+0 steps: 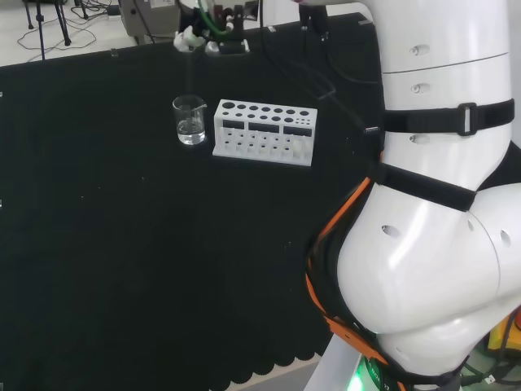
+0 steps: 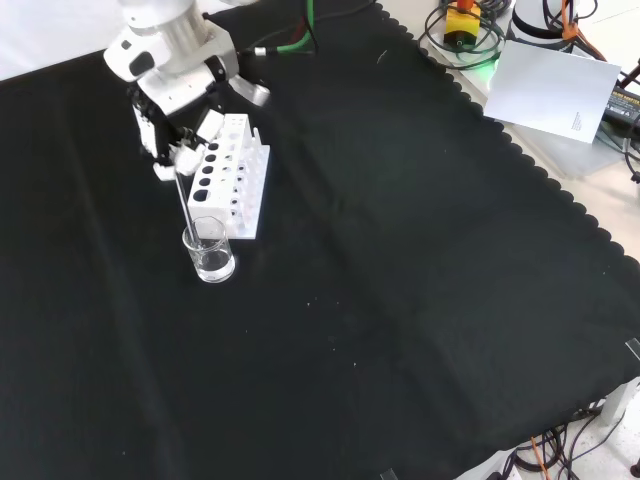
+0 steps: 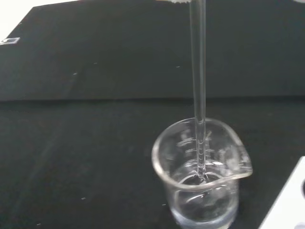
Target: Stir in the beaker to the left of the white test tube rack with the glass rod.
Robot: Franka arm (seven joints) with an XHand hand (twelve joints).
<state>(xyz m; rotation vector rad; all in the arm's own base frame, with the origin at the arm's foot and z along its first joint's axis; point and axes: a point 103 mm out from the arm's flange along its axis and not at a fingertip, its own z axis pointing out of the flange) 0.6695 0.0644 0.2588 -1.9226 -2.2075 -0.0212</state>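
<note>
A small clear glass beaker (image 1: 190,120) stands on the black cloth just left of the white test tube rack (image 1: 264,132) in the head view. In the front view the beaker (image 2: 210,250) sits in front of the rack (image 2: 232,175). The hand (image 2: 178,138) hovers above the beaker, its fingers curled round the top of a thin glass rod (image 2: 185,200). The rod (image 3: 198,90) hangs upright with its lower end inside the beaker (image 3: 200,179), which holds a little clear liquid at the bottom. In the head view the hand (image 1: 195,37) shows at the far edge of the bench.
The arm's big white links (image 1: 440,204) take up the head view's right side. Cables, a white paper sheet (image 2: 555,90) and gear lie beyond the cloth's scalloped edge at the front view's top right. Open black cloth spreads around the beaker and rack.
</note>
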